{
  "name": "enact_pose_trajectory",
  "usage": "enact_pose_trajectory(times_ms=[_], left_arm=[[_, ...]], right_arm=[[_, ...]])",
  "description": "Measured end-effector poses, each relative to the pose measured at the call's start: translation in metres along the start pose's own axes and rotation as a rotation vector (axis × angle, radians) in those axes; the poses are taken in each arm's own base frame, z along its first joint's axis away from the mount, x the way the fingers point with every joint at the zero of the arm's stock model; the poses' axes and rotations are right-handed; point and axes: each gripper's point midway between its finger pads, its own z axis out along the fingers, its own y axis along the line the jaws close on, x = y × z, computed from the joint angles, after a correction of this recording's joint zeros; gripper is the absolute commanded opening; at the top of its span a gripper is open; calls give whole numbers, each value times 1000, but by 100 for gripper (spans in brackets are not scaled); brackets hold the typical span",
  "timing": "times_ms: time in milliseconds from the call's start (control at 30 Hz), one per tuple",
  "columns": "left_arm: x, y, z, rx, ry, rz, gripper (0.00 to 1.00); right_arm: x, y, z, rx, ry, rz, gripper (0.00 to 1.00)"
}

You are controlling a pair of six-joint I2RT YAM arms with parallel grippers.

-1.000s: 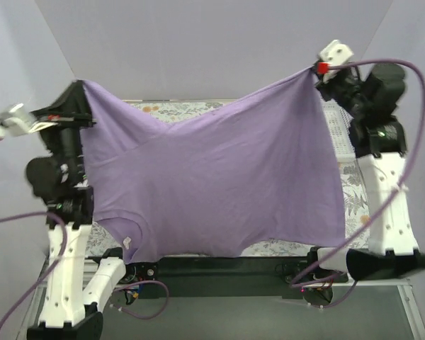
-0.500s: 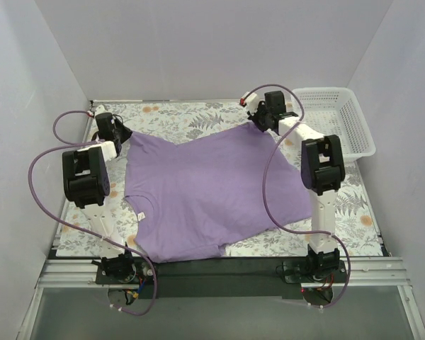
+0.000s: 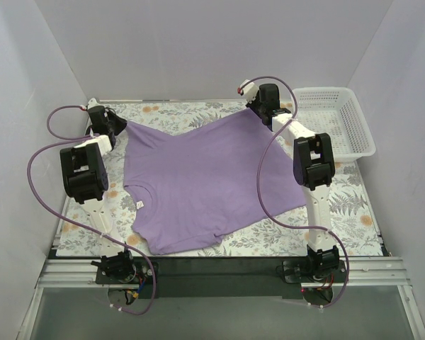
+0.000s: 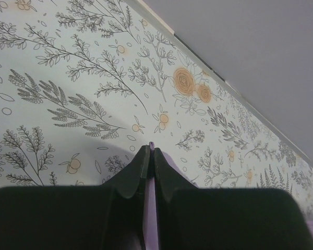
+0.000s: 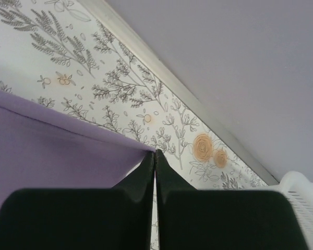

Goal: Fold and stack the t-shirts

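Left gripper (image 4: 150,148) and right gripper (image 5: 155,152) clench far corners of the plain lavender-purple cotton t-shirt (image 3: 205,184); uneven release could bunch it.

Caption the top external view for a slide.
Left claw and right claw pinch far corners of the lavender t-shirt, spread over the floral table beside a white basket.

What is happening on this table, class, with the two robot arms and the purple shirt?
The left gripper and the right gripper are each shut on a far corner of a lavender t-shirt, with its far edge stretched between them. The rest lies spread on the flowered table, neck toward the near left. No fold is made yet. A white basket stands at the far right, apart from the shirt.
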Motion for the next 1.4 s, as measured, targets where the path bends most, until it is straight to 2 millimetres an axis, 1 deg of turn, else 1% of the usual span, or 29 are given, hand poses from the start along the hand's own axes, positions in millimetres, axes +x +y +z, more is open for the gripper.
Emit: enact_pose_trajectory(times_ms=[67,167,467,633,833,1233,1400], left_arm=[[1,-3,0,13,7,-1,0],[2,-6,-1,33,13,-1,0],[1,-16,-1,82,19,4,0],[1,-20,-2,106,17,7,0],[5,-21,-3,122,28,8,0],[5,-28,-4,162,35,12,0],[11,-28,-6,172,48,11,0]], right_arm=[[-5,-6,1,24,-13,0,1],[-7,-9,1,35,-23,-3,1],[-11,-9,2,35,-42,-26,1],[-9,-6,5,30,-38,-30,1],[-10,-5,5,24,-43,-34,1],[-11,-4,5,16,-50,-53,1],[-11,-4,5,15,-50,-54,1]])
